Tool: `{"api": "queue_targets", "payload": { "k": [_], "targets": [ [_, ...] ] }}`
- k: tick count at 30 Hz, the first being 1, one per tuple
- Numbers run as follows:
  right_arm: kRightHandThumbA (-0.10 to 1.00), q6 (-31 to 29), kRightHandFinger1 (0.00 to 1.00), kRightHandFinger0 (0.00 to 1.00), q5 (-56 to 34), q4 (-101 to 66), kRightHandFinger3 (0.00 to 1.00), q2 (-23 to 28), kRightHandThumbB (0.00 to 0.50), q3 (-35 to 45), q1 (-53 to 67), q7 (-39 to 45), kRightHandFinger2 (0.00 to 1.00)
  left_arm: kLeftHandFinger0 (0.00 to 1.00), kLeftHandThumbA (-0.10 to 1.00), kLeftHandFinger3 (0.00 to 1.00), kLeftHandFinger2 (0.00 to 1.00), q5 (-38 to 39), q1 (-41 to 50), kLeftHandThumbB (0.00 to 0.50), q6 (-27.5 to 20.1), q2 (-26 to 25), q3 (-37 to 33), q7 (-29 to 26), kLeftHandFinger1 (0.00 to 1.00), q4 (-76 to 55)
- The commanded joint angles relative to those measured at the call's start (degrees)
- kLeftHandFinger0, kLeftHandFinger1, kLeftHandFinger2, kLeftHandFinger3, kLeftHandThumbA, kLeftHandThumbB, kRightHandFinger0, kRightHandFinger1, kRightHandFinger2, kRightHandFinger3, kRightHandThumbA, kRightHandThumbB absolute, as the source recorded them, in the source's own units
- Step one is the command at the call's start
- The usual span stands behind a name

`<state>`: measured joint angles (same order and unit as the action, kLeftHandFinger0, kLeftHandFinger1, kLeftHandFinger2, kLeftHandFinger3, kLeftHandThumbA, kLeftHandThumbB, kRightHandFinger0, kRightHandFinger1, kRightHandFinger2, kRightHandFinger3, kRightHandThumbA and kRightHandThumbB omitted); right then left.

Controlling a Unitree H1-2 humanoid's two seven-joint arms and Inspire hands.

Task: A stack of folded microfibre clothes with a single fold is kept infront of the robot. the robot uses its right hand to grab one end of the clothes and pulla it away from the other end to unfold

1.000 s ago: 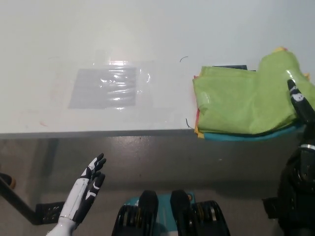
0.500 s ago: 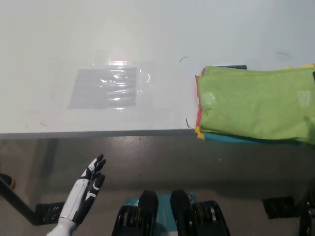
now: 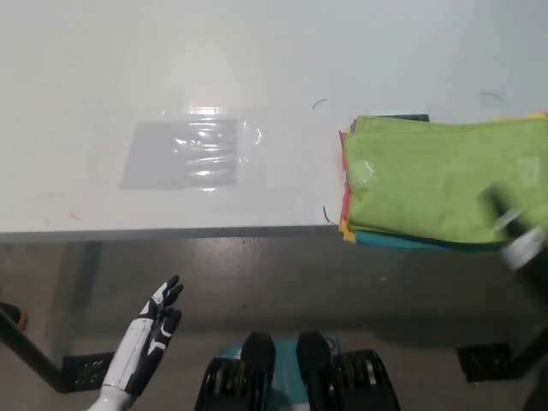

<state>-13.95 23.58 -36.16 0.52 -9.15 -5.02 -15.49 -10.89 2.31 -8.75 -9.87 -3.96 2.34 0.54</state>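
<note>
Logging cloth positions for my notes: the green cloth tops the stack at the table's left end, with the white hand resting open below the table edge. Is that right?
Not quite. The head view shows the green cloth topping the stack at the table's right end, not its left. The rest holds: the white left hand rests open below the table edge.

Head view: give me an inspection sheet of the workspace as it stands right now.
Surface: white table, glossy, front edge in view.
Job's things: stack of cloths at the table's right front, green cloth lying flat on top, red, yellow and teal edges showing beneath.
Clutter: clear plastic sheet flat on the table, left of centre.
Hands: left robot hand open, below the table edge at lower left; right robot hand blurred at the stack's front right edge, grip unclear.
Cables: nothing seen.
Surroundings: grey floor.
</note>
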Motion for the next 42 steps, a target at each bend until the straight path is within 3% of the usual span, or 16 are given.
{"api": "queue_targets", "payload": {
  "k": [1,4,6,8,9,10,17,23,27,29,34,42],
  "targets": [
    [1.00,-9.35,1.00,1.00,0.76,1.87,1.00,1.46,0.316,-9.31,6.89,6.00,1.00,1.00,1.00,1.00,1.00,0.30,-0.29,0.312,-1.87,-1.58,0.50,0.57,1.00,-0.96],
    [1.00,-9.14,1.00,1.00,-4.46,7.32,1.00,3.74,0.333,-11.23,9.83,7.11,1.00,1.00,1.00,1.00,1.00,1.06,-0.47,0.320,-2.09,-1.51,0.56,0.80,1.00,-0.75],
    [1.00,-11.23,1.00,1.00,-3.74,11.28,1.00,3.88,0.293,-11.01,10.19,6.05,1.00,1.00,1.00,1.00,1.00,1.02,-0.53,0.319,-2.38,-1.66,0.55,0.88,1.00,-0.59],
    [1.00,-10.37,1.00,1.00,-4.59,15.77,1.00,3.86,0.330,-10.41,10.81,5.94,1.00,1.00,1.00,1.00,1.00,1.40,-0.58,0.326,-2.63,-1.71,0.50,1.19,1.00,-0.69],
    [1.00,-9.34,1.00,1.00,-5.52,17.16,1.00,3.83,0.253,-10.16,11.05,6.28,1.00,1.00,1.00,1.00,1.00,1.43,-0.63,0.328,-2.46,-1.71,0.48,1.27,1.00,-0.78],
    [1.00,-9.47,1.00,1.00,-6.67,20.56,1.00,4.35,0.287,-9.76,10.80,6.69,1.00,1.00,1.00,1.00,1.00,1.28,-0.64,0.335,-2.69,-1.68,0.45,1.18,1.00,-0.67],
    [1.00,-10.15,1.00,1.00,-8.02,35.28,1.00,4.76,0.299,-6.19,7.52,6.65,1.00,1.00,1.00,1.00,1.00,1.68,-0.86,0.345,-2.83,-1.57,0.53,1.34,1.00,-0.28],
    [1.00,-7.00,1.00,1.00,-9.34,39.19,1.00,4.88,0.325,-3.97,5.92,8.06,1.00,1.00,1.00,1.00,1.00,1.68,-1.15,0.349,-2.15,-1.38,0.36,1.66,1.00,-0.44],
    [1.00,-6.56,1.00,1.00,-9.64,40.48,1.00,4.85,0.292,-3.30,4.94,9.15,1.00,1.00,1.00,1.00,1.00,1.46,-1.90,0.342,-2.94,-1.52,0.40,1.43,1.00,-0.01],
    [1.00,-6.27,1.00,1.00,-9.66,40.75,1.00,4.95,0.303,-3.09,5.00,9.54,1.00,1.00,1.00,1.00,1.00,1.18,-1.79,0.339,-3.17,-1.50,0.23,1.36,1.00,0.04],
    [1.00,-6.32,1.00,1.00,-10.07,40.81,1.00,4.65,0.278,-2.75,5.26,10.15,1.00,1.00,1.00,1.00,1.00,1.89,-1.25,0.358,-1.81,-1.35,0.36,1.69,1.00,-0.81],
    [1.00,-4.38,1.00,1.00,-9.63,40.01,1.00,4.80,0.270,-2.78,5.27,11.44,1.00,1.00,1.00,1.00,1.00,1.52,-1.17,0.342,-2.09,-1.30,0.45,1.27,1.00,-0.47]
  ]
}}
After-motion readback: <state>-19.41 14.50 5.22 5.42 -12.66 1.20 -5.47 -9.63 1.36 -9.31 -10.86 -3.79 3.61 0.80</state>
